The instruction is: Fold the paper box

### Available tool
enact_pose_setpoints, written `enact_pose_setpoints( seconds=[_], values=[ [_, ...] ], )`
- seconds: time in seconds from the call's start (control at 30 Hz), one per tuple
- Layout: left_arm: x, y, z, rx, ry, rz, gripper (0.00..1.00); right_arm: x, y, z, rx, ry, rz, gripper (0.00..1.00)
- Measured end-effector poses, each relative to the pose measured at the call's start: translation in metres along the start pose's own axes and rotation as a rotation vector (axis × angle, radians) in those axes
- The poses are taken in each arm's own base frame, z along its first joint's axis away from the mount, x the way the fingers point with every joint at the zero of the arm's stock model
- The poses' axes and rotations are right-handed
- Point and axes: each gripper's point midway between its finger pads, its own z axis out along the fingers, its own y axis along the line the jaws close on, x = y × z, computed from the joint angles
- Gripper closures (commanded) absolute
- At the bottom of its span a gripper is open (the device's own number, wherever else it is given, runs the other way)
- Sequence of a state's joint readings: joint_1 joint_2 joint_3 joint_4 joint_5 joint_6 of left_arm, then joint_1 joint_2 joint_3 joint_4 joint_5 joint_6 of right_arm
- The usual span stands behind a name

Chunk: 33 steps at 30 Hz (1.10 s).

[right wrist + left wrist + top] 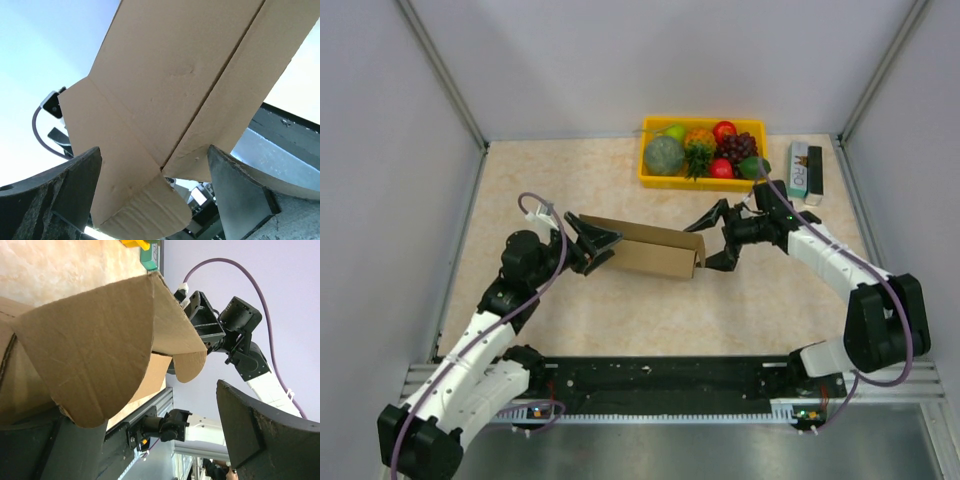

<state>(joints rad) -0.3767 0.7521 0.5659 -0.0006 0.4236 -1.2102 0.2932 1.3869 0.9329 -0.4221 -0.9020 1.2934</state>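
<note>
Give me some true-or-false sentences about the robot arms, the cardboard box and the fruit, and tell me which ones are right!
1. The paper box lies between the left arm and the right arm. True.
2. The fruit sits in a blue tray. False: the tray is yellow.
3. Both arms' jaws are spread wide, one pair at each end of the box. True.
4. The small printed carton is inside the tray. False: it lies on the table beside the tray, on the right arm's side.
5. The box is folded completely shut. False: rounded flaps stick out loose at its ends.
</note>
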Motion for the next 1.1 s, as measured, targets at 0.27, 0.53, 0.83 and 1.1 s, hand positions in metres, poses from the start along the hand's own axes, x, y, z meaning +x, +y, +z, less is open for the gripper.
enact_pose_setpoints(
  seconds=[0.27, 0.53, 0.83, 1.1],
  values=[
    [-0.018, 0.004, 0.007, -0.037, -0.061, -0.042, 0.08, -0.021, 0.012, 0.012, 0.025, 0.019, 0.055, 0.13],
    [-0.033, -0.006, 0.012, -0.044, -0.085, -0.019, 0.04, -0.039, 0.023, 0.017, 0.054, 0.014, 0.039, 0.1],
    [-0.032, -0.001, 0.003, -0.047, -0.086, 0.027, 0.02, -0.043, 0.04, 0.011, 0.032, -0.011, -0.068, 0.08],
    [-0.029, 0.013, -0.009, -0.076, -0.092, 0.05, 0.02, -0.051, 0.047, 0.013, 0.027, -0.023, -0.119, 0.07]
  ],
)
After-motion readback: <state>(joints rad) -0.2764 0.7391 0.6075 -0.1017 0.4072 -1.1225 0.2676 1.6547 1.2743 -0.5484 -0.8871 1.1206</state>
